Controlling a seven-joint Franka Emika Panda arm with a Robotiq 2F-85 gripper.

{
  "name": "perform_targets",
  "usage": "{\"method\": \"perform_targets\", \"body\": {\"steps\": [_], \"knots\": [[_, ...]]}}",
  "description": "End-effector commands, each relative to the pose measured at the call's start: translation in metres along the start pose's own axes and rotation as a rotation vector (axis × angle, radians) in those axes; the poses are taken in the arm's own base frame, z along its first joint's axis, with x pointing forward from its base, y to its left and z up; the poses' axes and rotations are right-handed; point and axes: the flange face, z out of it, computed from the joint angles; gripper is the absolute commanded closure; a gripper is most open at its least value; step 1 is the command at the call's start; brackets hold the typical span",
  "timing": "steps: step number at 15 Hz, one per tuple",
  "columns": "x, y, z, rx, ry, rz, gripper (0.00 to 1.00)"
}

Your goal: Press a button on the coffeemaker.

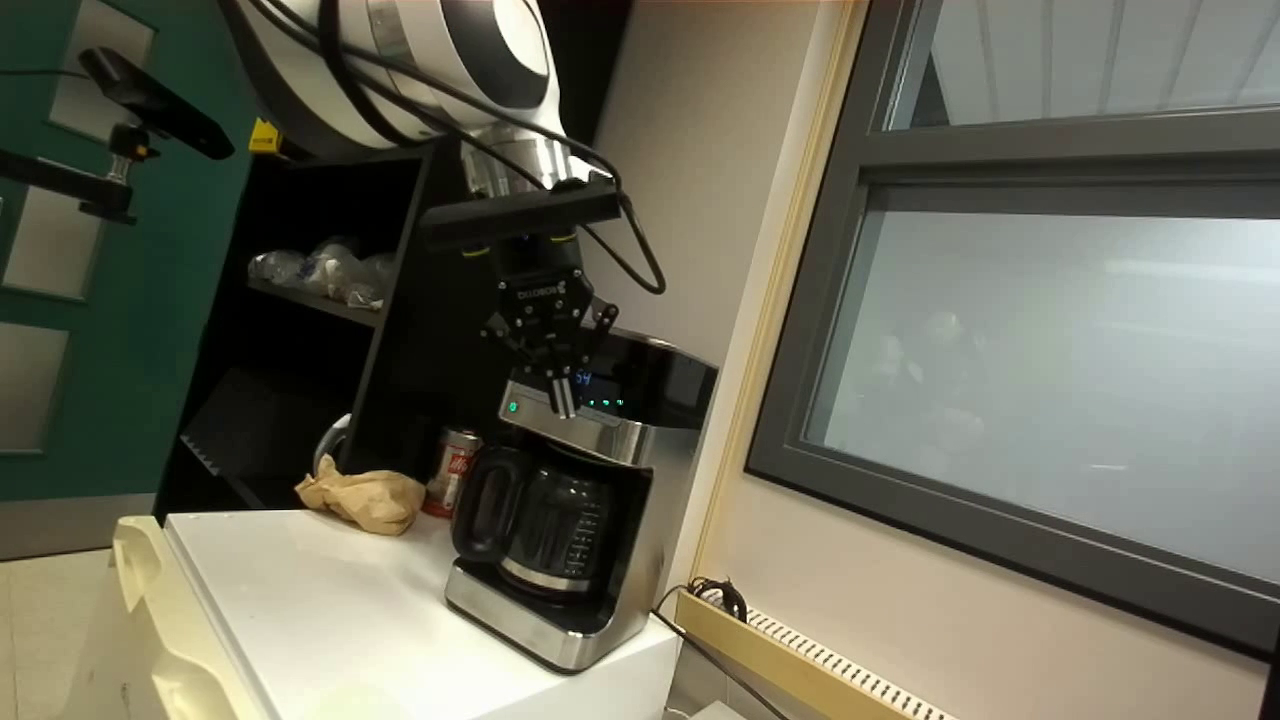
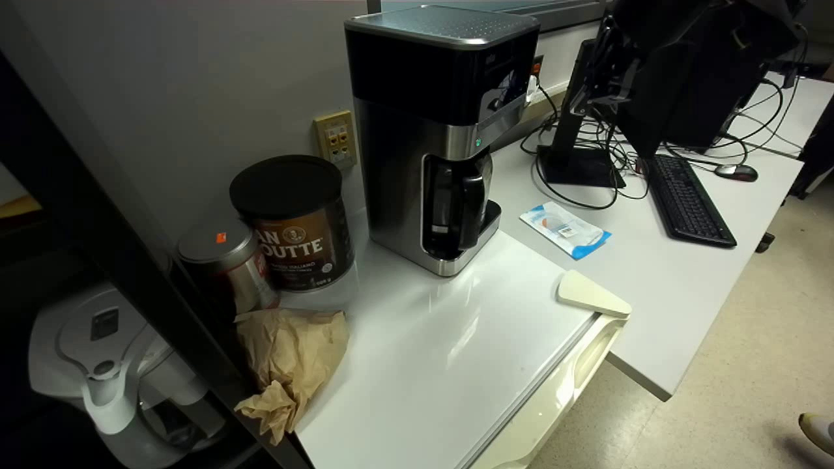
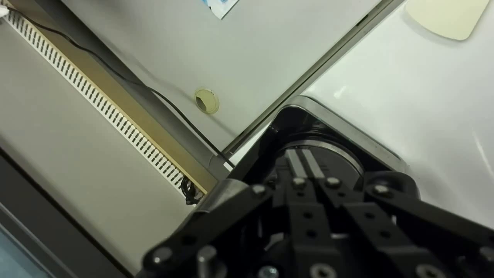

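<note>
- Gripper point(image 1: 564, 400): black, pointing down in an exterior view, its two fingers pressed together (in the wrist view the silver fingertips point(image 3: 296, 164) lie side by side, a thin slit between them).
- Coffeemaker point(image 1: 678, 510): black and silver, behind and below the gripper's tips, which in an exterior view cover part of its lit control panel point(image 1: 645, 385); whether they touch it, I cannot tell.
- Glass carafe point(image 1: 560, 530): seated in the coffeemaker, beneath the gripper.
- Crumpled paper bag point(image 1: 370, 500), red-and-silver can point(image 1: 455, 465): lower than the gripper and left of it in an exterior view.
</note>
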Motion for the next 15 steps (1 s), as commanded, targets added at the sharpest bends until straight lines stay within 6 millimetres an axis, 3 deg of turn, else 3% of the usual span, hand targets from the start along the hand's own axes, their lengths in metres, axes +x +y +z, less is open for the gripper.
{"method": "perform_targets", "body": {"steps": [1,7,15], "knots": [[0.019,0.003,0.009,-0.03,0.038,-0.037,1.0],[0.037,0.005,0.017,-0.036,0.05,-0.037,1.0],[0.047,0.014,0.029,-0.052,0.053,-0.027,1.0]]}}
